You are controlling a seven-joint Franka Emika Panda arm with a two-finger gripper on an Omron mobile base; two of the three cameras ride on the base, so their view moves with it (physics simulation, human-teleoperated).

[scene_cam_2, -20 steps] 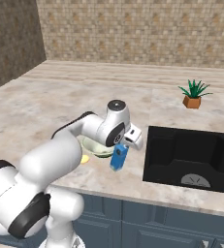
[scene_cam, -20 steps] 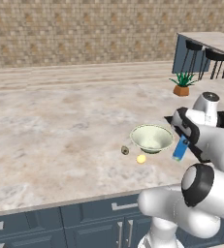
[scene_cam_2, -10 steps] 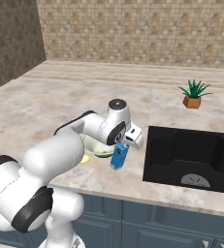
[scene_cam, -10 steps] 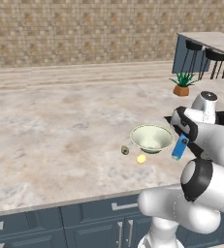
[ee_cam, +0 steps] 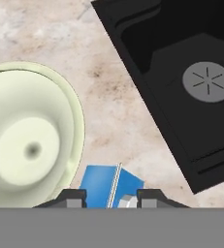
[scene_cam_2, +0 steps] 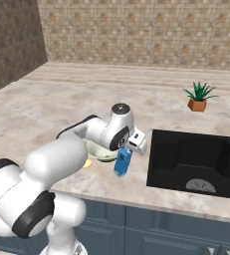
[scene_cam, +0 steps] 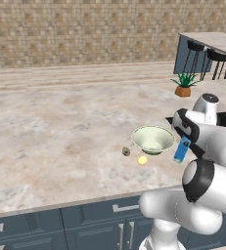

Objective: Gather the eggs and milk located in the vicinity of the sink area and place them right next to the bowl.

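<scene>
From the left base view, the bowl [scene_cam: 153, 138] sits on the marbled worktop [scene_cam: 56, 132] and serves as the landmark. The milk [scene_cam: 181, 149] is just beside the bowl, on the side toward the arm, tilted a little, with the end effector [scene_cam: 184, 140] at its top. The egg [scene_cam: 142, 159] lies near the bowl's front rim, toward the worktop's front edge, and a small dark olive lump [scene_cam: 126, 152] lies close to the egg, a little further from the bowl. A potted plant [scene_cam: 183, 85] stands well behind the bowl.

From the right base view, the arm partly covers the bowl [scene_cam_2: 99, 153]. The milk [scene_cam_2: 122, 162] stands between the bowl and the black sink [scene_cam_2: 196, 162], with the end effector [scene_cam_2: 127, 151] at its gabled top. A sliver of the egg [scene_cam_2: 88, 163] shows on the bowl's far side from the milk. The plant [scene_cam_2: 197, 96] stands well beyond the bowl, past the sink.

From the hand view, the bowl [ee_cam: 26, 145] lies beside the milk [ee_cam: 111, 186], whose ridged top sits between the two dark fingertips [ee_cam: 71, 197], clamped by the end effector [ee_cam: 111, 198]. The sink [ee_cam: 186, 72] with its round drain [ee_cam: 208, 81] lies across a strip of worktop from the bowl.
</scene>
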